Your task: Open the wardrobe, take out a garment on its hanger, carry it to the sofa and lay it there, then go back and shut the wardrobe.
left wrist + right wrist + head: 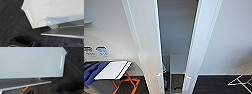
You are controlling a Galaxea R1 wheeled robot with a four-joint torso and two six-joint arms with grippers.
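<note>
The wardrobe [146,37] stands tall and white right in front of me in the head view. Its two doors are ajar, with a gap between them. The small white handles [159,80] sit low on the door edges. Through the gap I see a grey interior [176,32] and a low shelf [177,65]; the garment and hanger are hidden. The left wrist view has a white door panel [52,11] with its handle [29,15] above dark floor. In the right wrist view is the other door [28,62] and its handle [61,62].
A white board on orange legs [112,70] stands at the left, beside a blue upholstered shape [91,72]. A thin white metal frame [241,81] stands on the dark floor [214,85] at the right. Labels [102,51] hang on the left wall.
</note>
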